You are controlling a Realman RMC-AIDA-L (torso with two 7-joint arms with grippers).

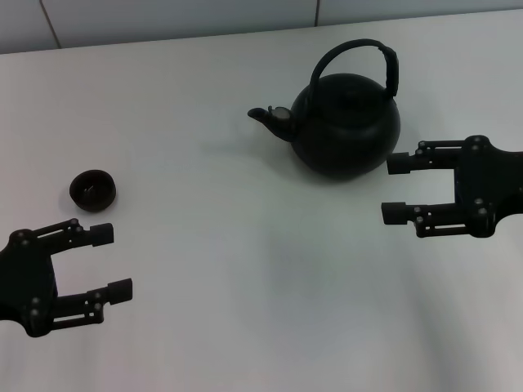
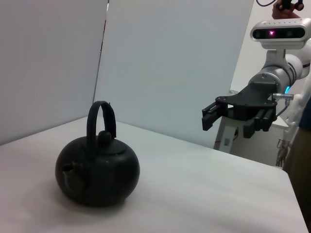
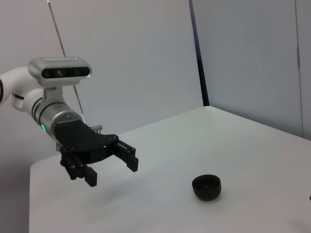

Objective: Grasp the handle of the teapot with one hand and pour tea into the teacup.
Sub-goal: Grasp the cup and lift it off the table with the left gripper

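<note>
The left gripper [image 1: 113,261] hovers at the near left, jaws spread wide and empty, with the teacup [image 1: 92,189] just beyond it on the table [image 1: 245,261]; whether the cup holds anything is hard to tell. Farther right stands the teapot [image 1: 345,126], spout facing left, its handle [image 1: 359,55] upright. The right gripper [image 1: 394,189] hangs just beside the pot, also wide and empty. Reaching is under way; next it must likely rise and close on the handle's top.

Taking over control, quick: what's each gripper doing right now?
Left gripper: open, empty, near the teacup.
Right gripper: open, empty, beside the teapot.
</note>
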